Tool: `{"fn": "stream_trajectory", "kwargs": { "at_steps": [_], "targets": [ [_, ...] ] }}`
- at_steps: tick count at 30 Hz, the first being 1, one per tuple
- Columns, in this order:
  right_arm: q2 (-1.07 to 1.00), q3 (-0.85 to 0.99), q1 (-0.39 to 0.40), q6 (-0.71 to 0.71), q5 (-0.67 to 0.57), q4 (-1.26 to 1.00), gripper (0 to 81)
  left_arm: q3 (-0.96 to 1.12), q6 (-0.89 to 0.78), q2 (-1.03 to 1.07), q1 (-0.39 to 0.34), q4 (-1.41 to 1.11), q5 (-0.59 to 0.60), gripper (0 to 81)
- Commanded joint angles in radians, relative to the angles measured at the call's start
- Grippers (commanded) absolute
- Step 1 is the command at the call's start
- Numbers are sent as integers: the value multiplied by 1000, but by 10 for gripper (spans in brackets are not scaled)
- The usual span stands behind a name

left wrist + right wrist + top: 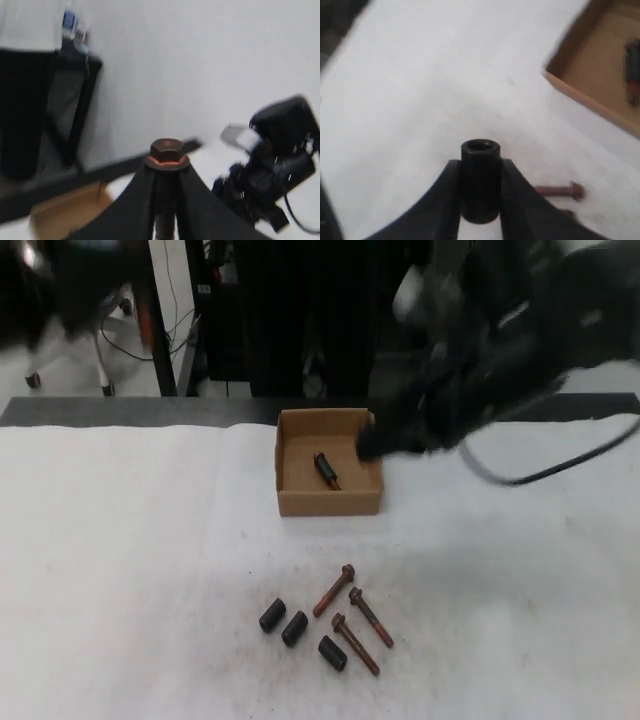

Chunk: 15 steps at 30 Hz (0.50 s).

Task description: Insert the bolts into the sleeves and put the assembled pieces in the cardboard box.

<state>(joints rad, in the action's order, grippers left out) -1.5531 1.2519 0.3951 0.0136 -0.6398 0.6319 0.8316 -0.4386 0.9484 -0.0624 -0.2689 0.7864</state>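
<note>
The white-covered counter [120, 570] is carrying most of the parts. A blurred arm [490, 360] is hanging over the far right of the counter, and its dark end is sitting close to the right wall of the cardboard box [300, 502]. The blur makes it uncertain which side this arm belongs to. The cardboard box is sitting open-topped at mid-counter, and one assembled piece [325, 468] is lying on its floor.

The left pincer [166, 175] is gripping a bolt [166, 152] with its fingers nearly closed on the shank, and the hex head is standing clear above the fingertips. The right pincer [480, 170] is gripping a sleeve [480, 185], and the sleeve's open bore is facing the wrist camera.

On the near side of the box, three loose bolts [334, 590] are lying close together. Three loose sleeves [294, 628] are lying just beside them.
</note>
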Motion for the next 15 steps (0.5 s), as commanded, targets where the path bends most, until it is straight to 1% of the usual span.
{"fn": "stream_trajectory", "kwargs": {
  "at_steps": [1, 2, 4, 7, 9, 11, 15],
  "targets": [
    [108, -76, -9, 65, -356, -212, 6, 7, -71, 12, -3, -116, 27, 3],
    [128, -97, -6, 86, -406, -259, 6, 7, -139, 27, -2, -206, 44, 3],
    [171, -129, 24, 154, -498, -370, 6, 7, -239, 66, -17, -348, 86, 3],
    [215, -156, 93, 178, -510, -480, 6, 7, -309, 133, -65, -489, 170, 3],
    [225, -157, 149, 178, -473, -529, 6, 7, -314, 166, -113, -505, 223, 3],
    [226, -157, 195, 178, -404, -573, 6, 7, -309, 190, -157, -505, 260, 3],
    [226, -157, 235, 178, -275, -593, 6, 7, -262, 206, -201, -505, 276, 3]
  ]
}}
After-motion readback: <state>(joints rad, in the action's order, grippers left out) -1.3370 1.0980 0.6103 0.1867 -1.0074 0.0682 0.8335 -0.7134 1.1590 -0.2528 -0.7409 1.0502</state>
